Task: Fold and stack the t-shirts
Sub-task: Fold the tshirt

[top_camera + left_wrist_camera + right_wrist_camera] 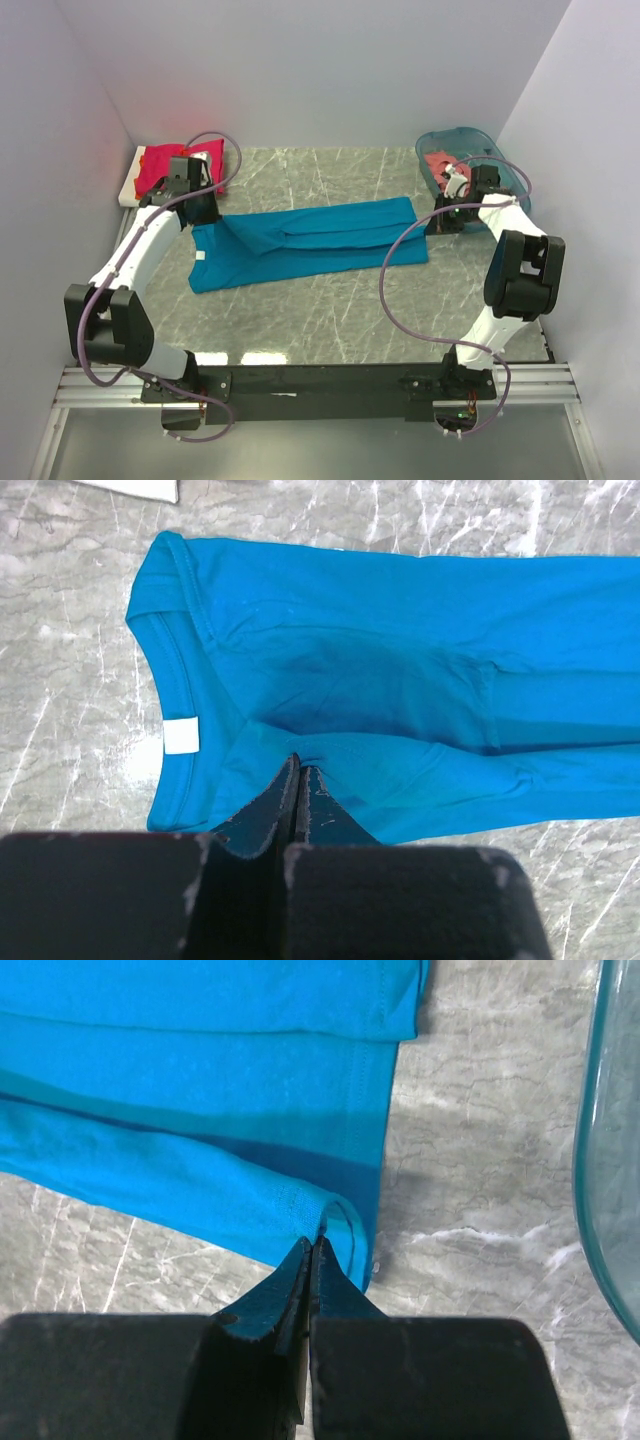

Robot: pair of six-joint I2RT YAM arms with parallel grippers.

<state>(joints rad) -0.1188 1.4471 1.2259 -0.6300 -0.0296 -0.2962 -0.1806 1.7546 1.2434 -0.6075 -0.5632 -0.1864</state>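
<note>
At the far left, a red shirt (165, 165) rests on the white board (130, 188). The left gripper (300, 780), jaws pressed together, pinches a fold of the teal shirt (310, 240) near its collar. This shirt lies lengthwise across the table (330, 310), narrowed into a strip; its folding appears about half done. The right gripper (312, 1255) likewise pinches a fold at the hem end. At the right, the basket (500, 170) holds a pink shirt (437, 160), not yet folded.

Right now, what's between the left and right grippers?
The teal-blue t-shirt, folded lengthwise on the marble table, fills the whole stretch. The left gripper pinches it near the collar end, the right gripper at the hem end. Clearest in the top view.
</note>
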